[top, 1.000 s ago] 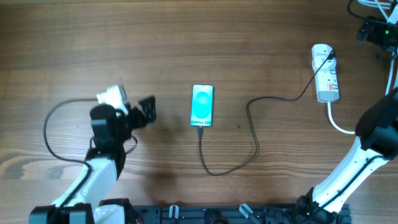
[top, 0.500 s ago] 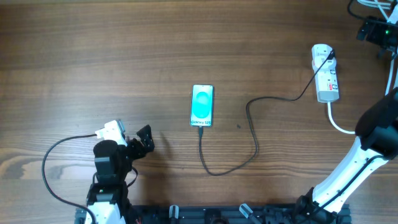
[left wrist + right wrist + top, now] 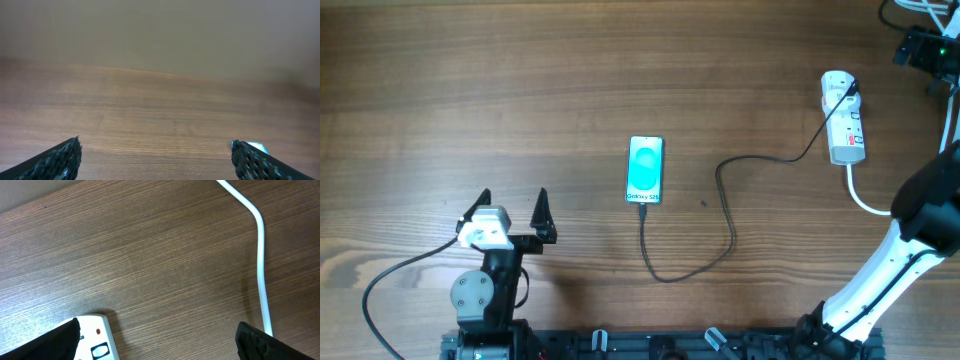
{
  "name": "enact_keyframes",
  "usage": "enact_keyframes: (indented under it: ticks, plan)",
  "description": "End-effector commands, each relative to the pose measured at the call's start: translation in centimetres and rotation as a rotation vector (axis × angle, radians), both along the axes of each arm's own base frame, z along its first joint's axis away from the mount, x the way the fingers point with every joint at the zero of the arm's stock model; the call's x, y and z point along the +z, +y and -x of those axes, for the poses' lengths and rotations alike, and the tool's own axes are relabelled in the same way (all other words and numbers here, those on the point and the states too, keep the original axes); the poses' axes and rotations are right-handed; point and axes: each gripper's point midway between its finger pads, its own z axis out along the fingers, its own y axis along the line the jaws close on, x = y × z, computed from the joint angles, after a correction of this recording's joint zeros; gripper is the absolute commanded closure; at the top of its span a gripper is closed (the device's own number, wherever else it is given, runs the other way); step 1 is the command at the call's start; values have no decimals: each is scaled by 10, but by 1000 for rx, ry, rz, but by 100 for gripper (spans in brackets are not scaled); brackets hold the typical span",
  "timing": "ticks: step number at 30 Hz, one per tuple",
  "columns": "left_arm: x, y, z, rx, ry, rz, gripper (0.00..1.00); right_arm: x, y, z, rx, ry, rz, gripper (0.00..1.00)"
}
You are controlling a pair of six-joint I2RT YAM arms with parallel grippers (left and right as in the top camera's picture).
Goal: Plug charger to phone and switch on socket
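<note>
The left arm is folded low over its base, to the left of the phone (image 3: 646, 170) and nearer the robot. The left gripper (image 3: 510, 200) has its jaws wide apart and holds nothing. The right gripper (image 3: 157, 326) hangs above one end of the socket (image 3: 844, 130), far right of the phone, also spread and empty. The charger (image 3: 725, 215) loops from the socket to the phone's lower edge.
</note>
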Motion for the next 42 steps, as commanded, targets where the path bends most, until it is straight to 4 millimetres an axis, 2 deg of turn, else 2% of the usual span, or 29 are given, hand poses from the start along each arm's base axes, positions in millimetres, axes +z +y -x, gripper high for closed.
enact_keyframes:
  ticks: [1, 20, 22, 24, 26, 28, 30, 31, 34, 35, 36, 38, 39, 40, 42]
  plan:
    - [-2, 0, 0, -6, -4, -119, 0, 5, -2, 0, 3, -6, 14, 0]
    - [-2, -1, 0, -10, -5, -119, 0, 5, -2, 0, 3, -6, 14, 0]
    - [-2, -1, 0, -10, -5, -119, 0, -2, -2, -1, 3, 3, 9, 0]
    - [-2, -1, 0, -10, -5, -119, 0, 3, -2, 0, 3, -4, 14, 0]
    - [-2, -1, 0, -10, -5, -119, 0, 31, 3, -1, 10, -50, 37, 0]
    - [-2, -1, 0, -10, -5, -119, 0, 75, 23, -4, 43, -121, 72, 0]
    - [-2, -1, 0, -10, -5, -119, 0, 115, 52, -7, 91, -188, 100, 0]
    - [-2, -1, 0, -10, -5, -119, 0, 141, 71, -6, 122, -234, 117, 0]
    - [-2, -1, 0, -10, -5, -119, 0, 220, 117, 10, 190, -377, 165, 0]
    - [-2, -1, 0, -10, -5, -119, 0, 244, 129, 20, 205, -422, 180, 0]
    - [-2, -1, 0, -10, -5, -119, 0, 285, 152, 39, 236, -506, 204, 0]
    - [-2, -1, 0, -10, -5, -119, 0, 321, 168, 62, 256, -582, 225, 0]
    - [-2, -1, 0, -10, -5, -119, 0, 354, 183, 86, 273, -655, 245, 0]
    - [-2, -1, 0, -10, -5, -119, 0, 377, 195, 106, 287, -711, 258, 0]
    - [-2, -1, 0, -10, -5, -119, 0, 408, 214, 138, 317, -794, 271, 0]
